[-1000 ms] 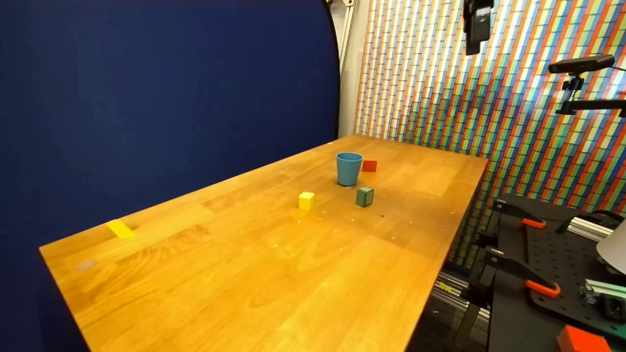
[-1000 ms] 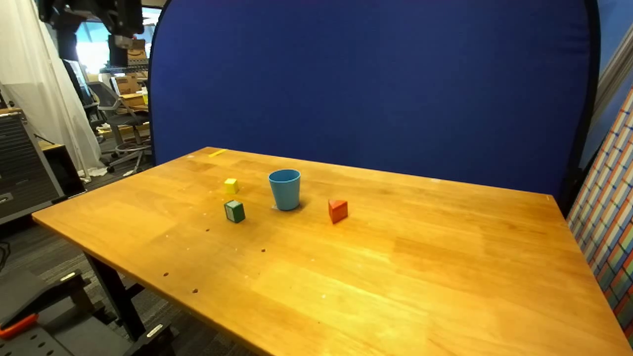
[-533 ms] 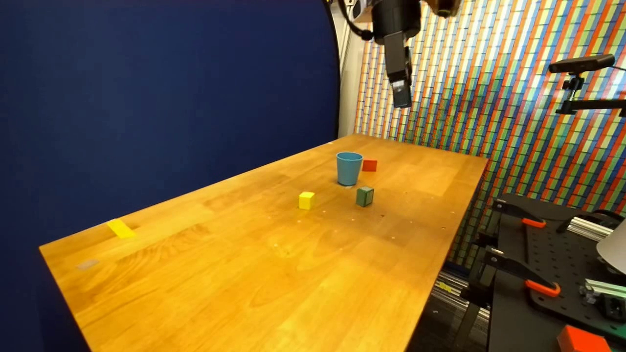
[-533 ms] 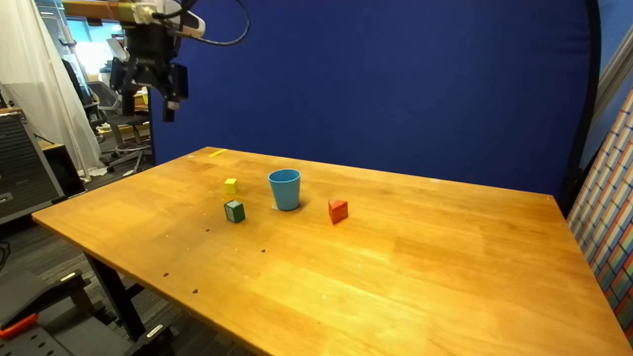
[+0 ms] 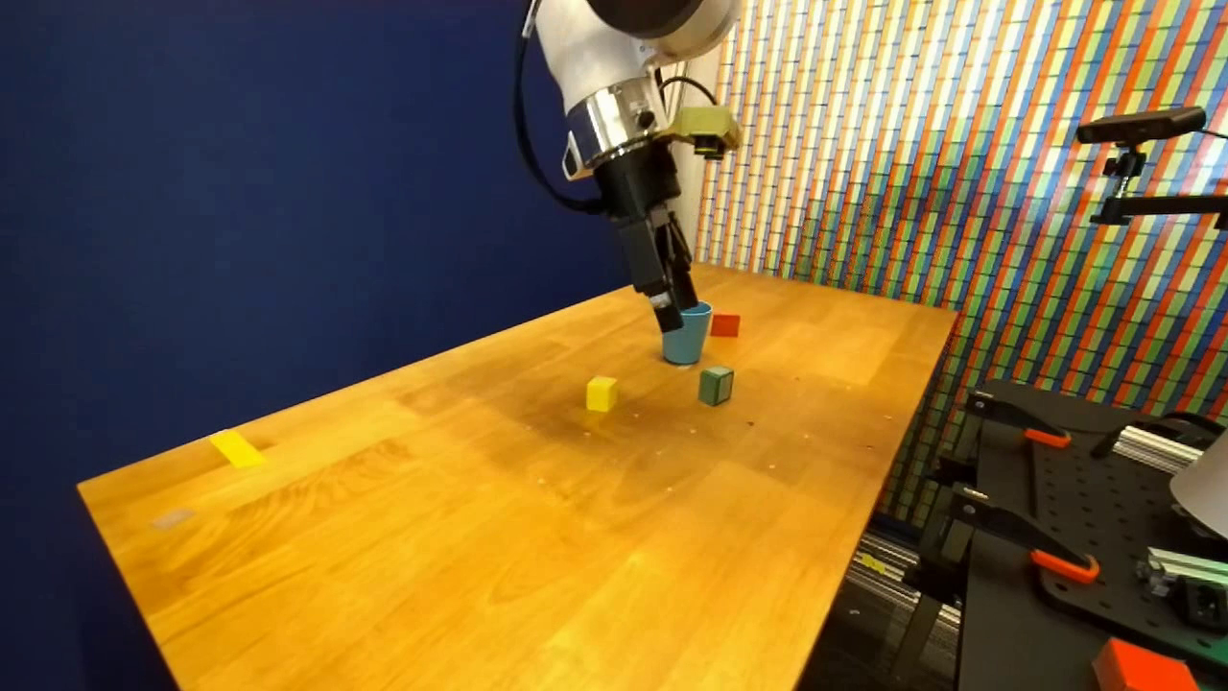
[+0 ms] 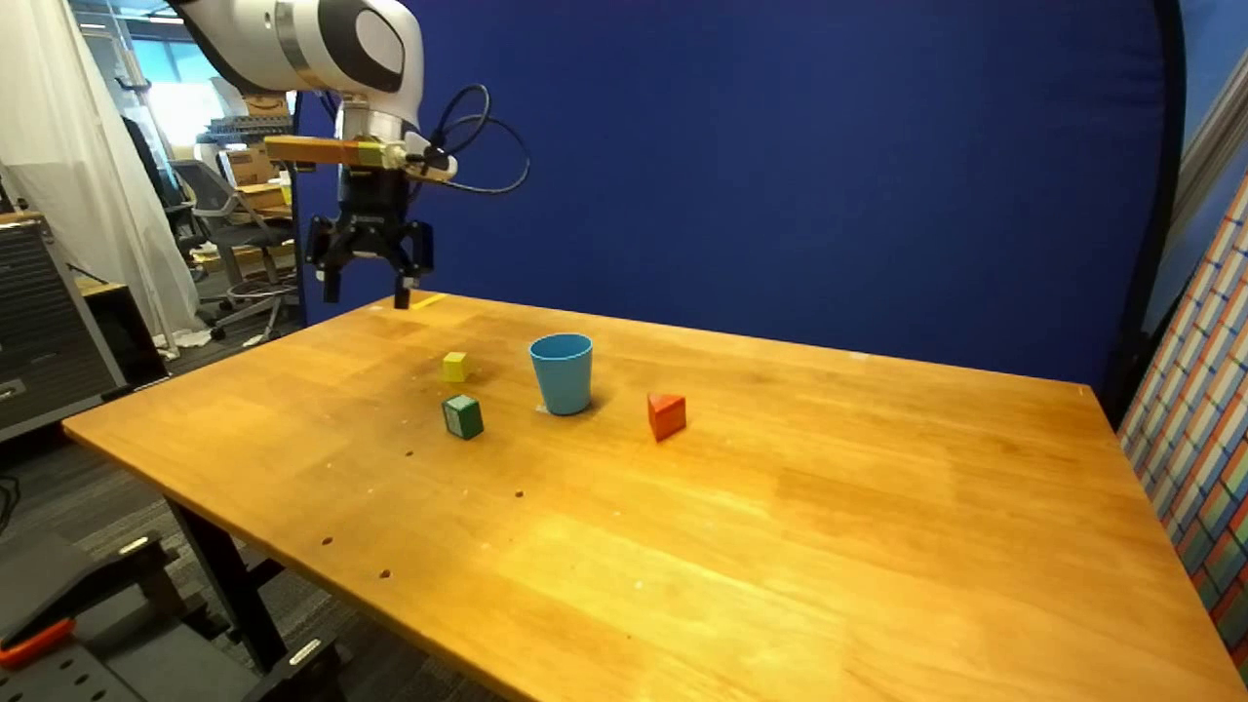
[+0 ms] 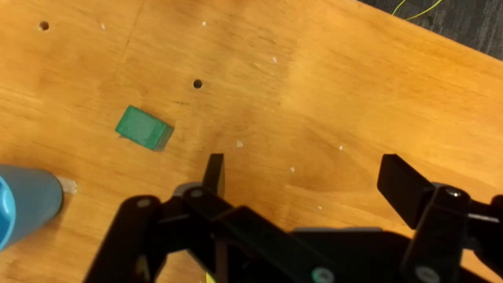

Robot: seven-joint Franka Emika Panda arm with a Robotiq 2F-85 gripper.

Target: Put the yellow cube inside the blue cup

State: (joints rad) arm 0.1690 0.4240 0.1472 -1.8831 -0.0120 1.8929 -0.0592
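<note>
In an exterior view the claw [image 6: 367, 291] hangs above the tabletop [image 6: 829, 526], kinda lined up with the back left corner, jaws spread wide. The yellow cube [image 6: 455, 368] just sits on the tabletop, closer to the left edge than the blue cup [image 6: 563, 375], which stands upright near it. A green block [image 6: 462, 416] is nearer the front edge, and there's a red block [image 6: 667, 416] past the cup toward the right edge. In an exterior view a flat yellow strip [image 5: 237, 448] lies by the left corner, and the claw blocks part of the cup's rim. In the wrist view the jaws are well apart, a tabletop edge crosses the upper right, and a yellow sliver [image 7: 210, 278] peeks out, mostly hidden
</note>
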